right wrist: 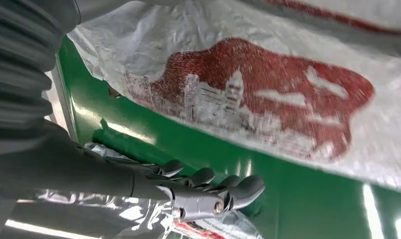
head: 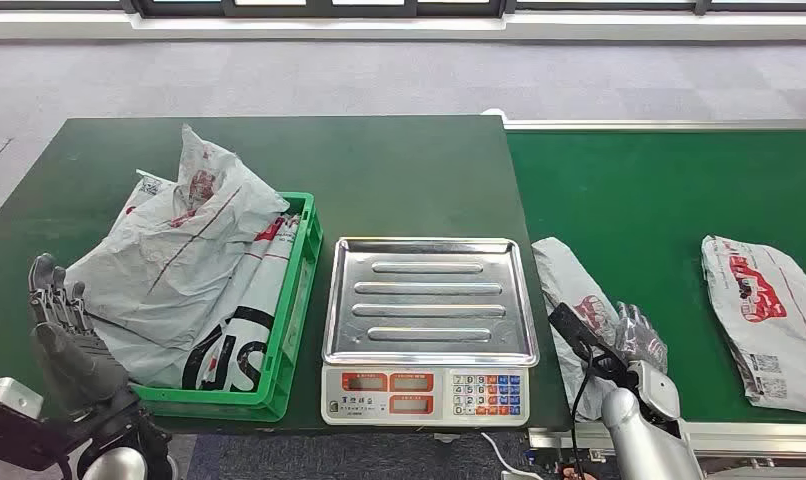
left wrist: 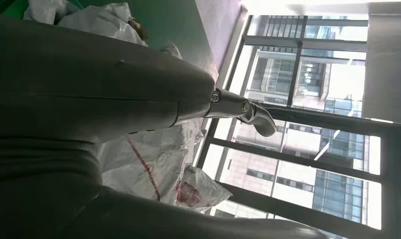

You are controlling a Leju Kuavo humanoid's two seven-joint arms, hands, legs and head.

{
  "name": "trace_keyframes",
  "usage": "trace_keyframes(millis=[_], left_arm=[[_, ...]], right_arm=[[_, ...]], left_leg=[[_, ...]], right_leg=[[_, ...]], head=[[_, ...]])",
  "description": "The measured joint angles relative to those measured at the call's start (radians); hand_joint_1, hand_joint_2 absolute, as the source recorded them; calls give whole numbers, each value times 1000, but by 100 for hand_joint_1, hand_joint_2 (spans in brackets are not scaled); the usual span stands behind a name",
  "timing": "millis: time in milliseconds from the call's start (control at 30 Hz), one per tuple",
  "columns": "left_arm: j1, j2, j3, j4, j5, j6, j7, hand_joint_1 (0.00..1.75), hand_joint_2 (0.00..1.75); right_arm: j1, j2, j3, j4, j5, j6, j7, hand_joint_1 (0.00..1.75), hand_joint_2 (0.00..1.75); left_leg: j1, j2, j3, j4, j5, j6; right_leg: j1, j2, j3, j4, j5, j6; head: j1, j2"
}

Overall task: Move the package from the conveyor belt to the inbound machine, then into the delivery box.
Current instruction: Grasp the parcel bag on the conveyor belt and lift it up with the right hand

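A grey plastic package [head: 571,285] with red print lies at the left end of the green conveyor belt [head: 639,190]. My right hand [head: 631,345] is just right of it, not gripping it; in the right wrist view green belt shows between the dark fingers [right wrist: 208,191] and that package [right wrist: 114,214]. The inbound machine, a scale with a silver ribbed tray [head: 429,300], stands bare just left of the belt. The delivery box, a green crate [head: 301,290], holds several grey packages [head: 194,250]. My left hand [head: 64,335] stands upright at the crate's near left corner, fingers apart, holding nothing.
A second package [head: 769,315] with red print lies farther right on the belt; the one at the left end looms large in the right wrist view [right wrist: 268,84]. The dark green table [head: 399,170] carries the crate and the scale. A black cable [head: 579,400] hangs by my right wrist.
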Motion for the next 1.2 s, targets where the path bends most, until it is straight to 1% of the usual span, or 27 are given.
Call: trace_keyframes(millis=[133,300,433,567,700,933,1000,1067,1200], left_arm=[[-6,1,0,2,0,-4,4,0,0],[-10,1,0,3,0,-8,9,0,0],[-10,1,0,3,0,-11,13,0,0],[-9,1,0,2,3,-13,14,0,0],[-9,1,0,-2,14,-22,19,0,0],[-9,0,0,-3,19,-35,26,0,0],[-9,0,0,-4,19,-37,29,0,0],[-7,-2,0,-10,17,-39,31,0,0],[21,-11,0,-44,12,-42,30,0,0]], right_arm=[[6,-7,25,12,34,33,20,0,175],[8,-12,60,26,57,58,18,0,175],[3,-12,80,47,67,82,1,174,175],[-4,-12,105,90,74,93,-36,175,175],[-10,-12,125,134,85,89,-47,175,175],[-17,-10,142,174,93,75,-57,175,175],[-16,-8,145,176,98,63,-58,175,175],[-14,-5,147,176,110,17,-53,175,175],[5,8,148,152,158,-150,-25,175,175]], left_leg=[[0,0,1,0,0,0],[0,0,2,0,0,0],[0,0,5,0,-1,1],[2,4,11,0,-4,0],[2,6,19,0,-6,1],[2,2,21,1,-5,2],[3,1,21,1,-5,2],[3,1,20,1,-6,2],[2,-1,16,1,-6,2]], right_leg=[[0,0,1,0,0,0],[0,0,3,0,0,0],[0,0,5,-1,-1,0],[2,3,11,-3,-3,0],[3,5,19,-4,-9,-3],[3,2,23,-4,-4,4],[3,2,23,-4,-5,3],[3,2,23,-4,-5,3],[2,0,21,-3,-5,3]], head=[[0,0],[0,0],[0,0],[0,0],[0,0],[0,0],[0,0],[0,0],[0,0]])
